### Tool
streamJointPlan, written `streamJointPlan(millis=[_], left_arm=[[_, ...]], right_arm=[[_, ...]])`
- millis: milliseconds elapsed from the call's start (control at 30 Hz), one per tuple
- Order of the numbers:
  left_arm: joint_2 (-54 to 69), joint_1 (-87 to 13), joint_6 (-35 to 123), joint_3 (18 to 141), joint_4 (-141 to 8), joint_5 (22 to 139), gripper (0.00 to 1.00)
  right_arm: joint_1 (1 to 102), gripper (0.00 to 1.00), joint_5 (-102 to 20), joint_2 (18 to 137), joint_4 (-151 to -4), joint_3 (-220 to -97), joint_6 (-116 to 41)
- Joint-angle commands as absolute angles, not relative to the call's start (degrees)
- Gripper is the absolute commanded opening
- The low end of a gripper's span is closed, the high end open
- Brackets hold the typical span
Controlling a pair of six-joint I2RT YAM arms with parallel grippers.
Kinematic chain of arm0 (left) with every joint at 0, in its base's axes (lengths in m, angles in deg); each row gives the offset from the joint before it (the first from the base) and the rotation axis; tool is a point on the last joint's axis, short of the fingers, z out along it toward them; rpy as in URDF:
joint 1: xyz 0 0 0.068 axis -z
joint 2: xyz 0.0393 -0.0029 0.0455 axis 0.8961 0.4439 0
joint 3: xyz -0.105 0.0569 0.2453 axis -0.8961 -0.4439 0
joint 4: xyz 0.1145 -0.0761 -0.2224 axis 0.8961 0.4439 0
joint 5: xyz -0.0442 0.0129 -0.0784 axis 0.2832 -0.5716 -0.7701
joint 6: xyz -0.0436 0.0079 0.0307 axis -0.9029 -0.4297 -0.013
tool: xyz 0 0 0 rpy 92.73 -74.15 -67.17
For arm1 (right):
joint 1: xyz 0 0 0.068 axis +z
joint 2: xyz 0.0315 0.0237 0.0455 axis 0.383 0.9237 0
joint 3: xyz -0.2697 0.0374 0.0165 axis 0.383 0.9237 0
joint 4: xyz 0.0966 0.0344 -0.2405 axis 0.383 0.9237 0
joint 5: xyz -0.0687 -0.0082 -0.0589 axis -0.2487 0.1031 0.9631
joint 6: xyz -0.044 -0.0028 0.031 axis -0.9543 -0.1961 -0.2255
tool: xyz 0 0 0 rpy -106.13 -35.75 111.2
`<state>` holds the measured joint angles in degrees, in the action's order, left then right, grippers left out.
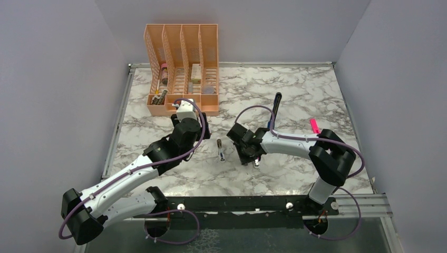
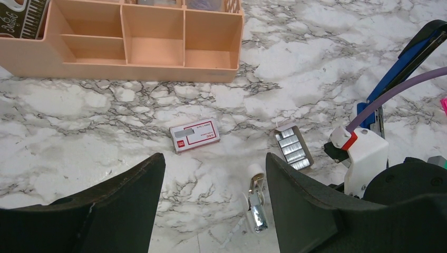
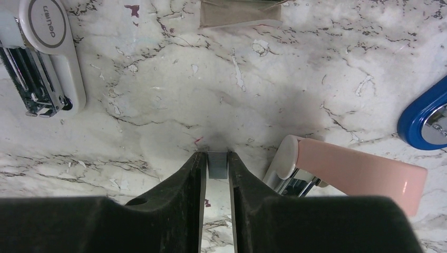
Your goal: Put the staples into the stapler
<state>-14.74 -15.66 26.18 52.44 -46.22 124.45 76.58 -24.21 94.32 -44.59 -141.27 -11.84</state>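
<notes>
The staples box [image 2: 194, 135], red with a pale label, lies on the marble ahead of my open left gripper [image 2: 215, 171], which holds nothing. Its pulled-out tray [image 2: 294, 147] with rows of staples lies to the right. The blue stapler [image 1: 276, 105] with black parts stands swung open behind my right arm; the left wrist view has the stapler [image 2: 406, 60] at its right edge, and its blue tip [image 3: 424, 118] shows in the right wrist view. My right gripper [image 3: 216, 158] is shut on a short grey strip of staples [image 3: 216, 164], low over the table.
A peach desk organizer [image 1: 182, 105] stands at the back left, its low front compartments [image 2: 132, 47] close ahead of my left gripper. A small white stapler [image 3: 45, 58] lies left of my right gripper and a pink one [image 3: 358, 171] right beside it. A pink highlighter [image 1: 314, 125] lies far right.
</notes>
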Motion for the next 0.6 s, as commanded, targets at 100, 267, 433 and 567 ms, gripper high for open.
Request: streamJointPlan(millis=[100,267,433,567], left_arm=[[-14.79,-16.01,25.93,52.25,-46.82,125.39,0.71],[-14.62,-16.01,26.02,52.41,-46.84,125.39,0.71],[-14.69,-16.01,26.10,52.45,-46.82,125.35,0.71],[-14.69,-15.97,26.10,52.53,-46.83,125.30,0.71]], right_arm=[[77.01,0.29,-24.78,94.28,-46.28,-140.40,-10.81],[77.01,0.31,-23.88,95.04,-46.40,-141.13,-10.42],[77.01,0.27,-22.30,95.89,-46.04,-141.36,-9.67],[77.04,0.23,-20.69,95.44,-45.85,-141.40,-9.32]])
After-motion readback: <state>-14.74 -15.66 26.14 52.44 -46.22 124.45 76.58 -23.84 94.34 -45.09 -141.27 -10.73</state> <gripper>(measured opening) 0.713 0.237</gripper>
